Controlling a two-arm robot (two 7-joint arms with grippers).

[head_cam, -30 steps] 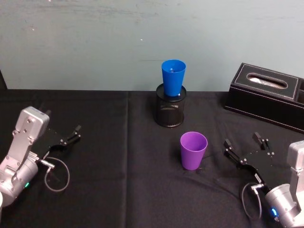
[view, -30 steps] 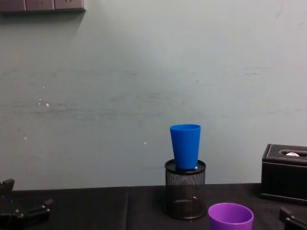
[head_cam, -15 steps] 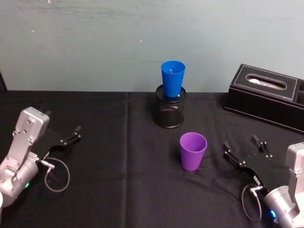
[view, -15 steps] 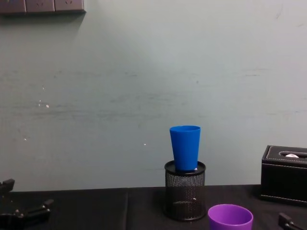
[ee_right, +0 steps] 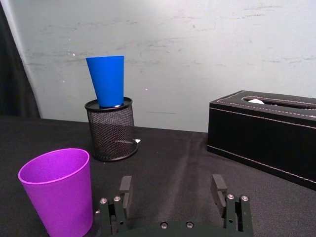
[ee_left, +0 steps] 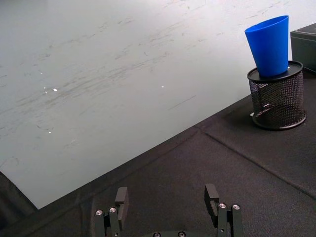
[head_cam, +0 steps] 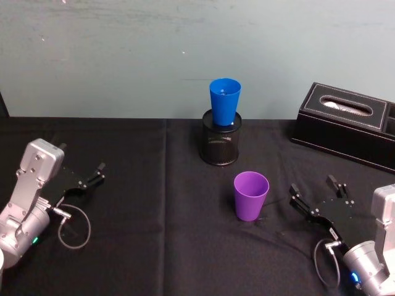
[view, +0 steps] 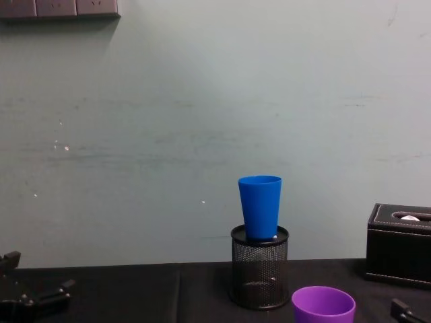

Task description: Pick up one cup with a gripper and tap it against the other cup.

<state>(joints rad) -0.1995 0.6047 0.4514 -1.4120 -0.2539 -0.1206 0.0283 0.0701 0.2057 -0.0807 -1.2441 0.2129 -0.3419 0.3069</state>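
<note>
Black cloth table, nothing lifted yet. Black tissue box at back right, away from the action. Right gripper low over the cloth just right of the purple cup, jaws apart, empty, not touching the cup; in the right wrist view the cup stands off to one side of the fingers, not between them. Left gripper parked far left above the cloth, jaws apart, empty. Black mesh pen holder mid-back, blue cup standing upright on its closed top, raised above table level. Purple cup upright on the cloth in front of the holder, apart from it. Progress: early, approach only. Left: line up and grasp purple cup, lift, carry to blue cup, tap.
</note>
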